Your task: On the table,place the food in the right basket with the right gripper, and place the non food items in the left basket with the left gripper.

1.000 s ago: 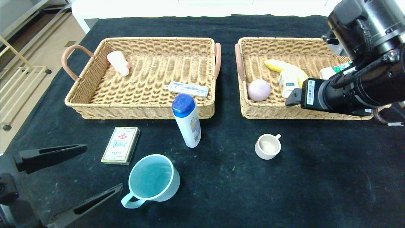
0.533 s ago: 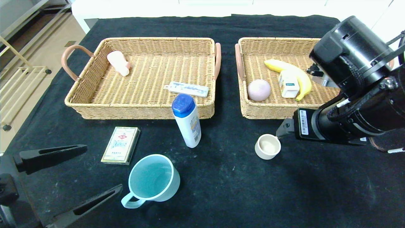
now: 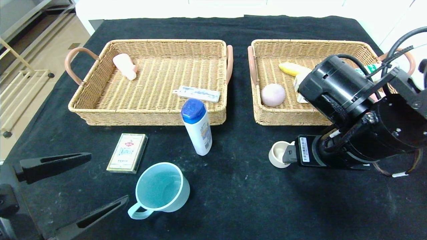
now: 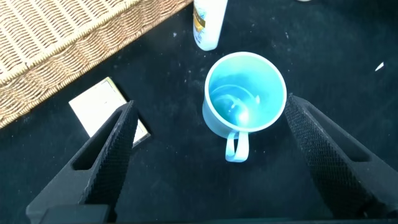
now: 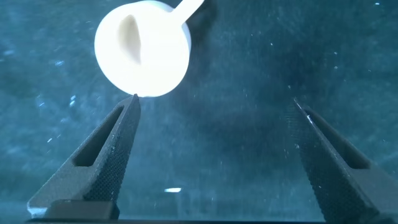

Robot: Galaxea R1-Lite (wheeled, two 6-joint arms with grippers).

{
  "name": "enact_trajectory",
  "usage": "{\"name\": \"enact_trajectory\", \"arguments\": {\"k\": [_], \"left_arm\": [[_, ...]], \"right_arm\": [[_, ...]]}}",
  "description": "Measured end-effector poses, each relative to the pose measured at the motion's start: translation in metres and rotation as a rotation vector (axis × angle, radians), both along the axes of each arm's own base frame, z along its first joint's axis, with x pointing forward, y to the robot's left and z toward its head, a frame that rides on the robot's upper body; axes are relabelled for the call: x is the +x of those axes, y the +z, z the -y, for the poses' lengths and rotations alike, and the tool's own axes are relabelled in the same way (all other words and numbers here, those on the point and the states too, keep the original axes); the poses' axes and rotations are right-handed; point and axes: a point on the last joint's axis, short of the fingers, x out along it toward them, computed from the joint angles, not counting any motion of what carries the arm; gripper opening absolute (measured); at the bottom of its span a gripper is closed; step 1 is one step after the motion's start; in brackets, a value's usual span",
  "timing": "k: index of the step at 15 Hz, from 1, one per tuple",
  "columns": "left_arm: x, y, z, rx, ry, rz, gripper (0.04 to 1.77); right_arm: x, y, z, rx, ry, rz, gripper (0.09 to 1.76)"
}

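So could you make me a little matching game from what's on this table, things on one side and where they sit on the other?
Things:
1. pink ball
2. thermometer
3. blue mug
4. small white cup

Places:
A. in the left basket
B. on the cloth before the open left gripper
C. in the right basket
D. by the right gripper

Pairs: 1-C, 2-A, 3-B, 4-D

Matt black cloth over the worktop (image 3: 233,200), rough woven wicker baskets (image 3: 150,113), smooth glossy plastic mug (image 3: 162,187), glossy white plastic bottle (image 3: 198,128), ribbed matt black pincer fingers (image 4: 109,162)
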Motion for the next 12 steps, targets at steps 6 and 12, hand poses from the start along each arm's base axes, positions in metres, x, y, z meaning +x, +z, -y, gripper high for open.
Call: {"name": "enact_trajectory", "arguments": {"k": [6, 12], "left_arm": [[0.0000, -0.0022, 0.0002, 0.006, -0.003, -0.005, 1.72], [-0.0007, -0.0031, 0.0013, 0.008, -0.016, -0.007, 1.72]], "right_arm": [[0.0102, -0.0077, -0.0074, 0.015, -0.002, 0.003, 1.70], [0.0054, -0.0038, -0.0060, 0.023, 0.005, 0.009, 1.70]]}}
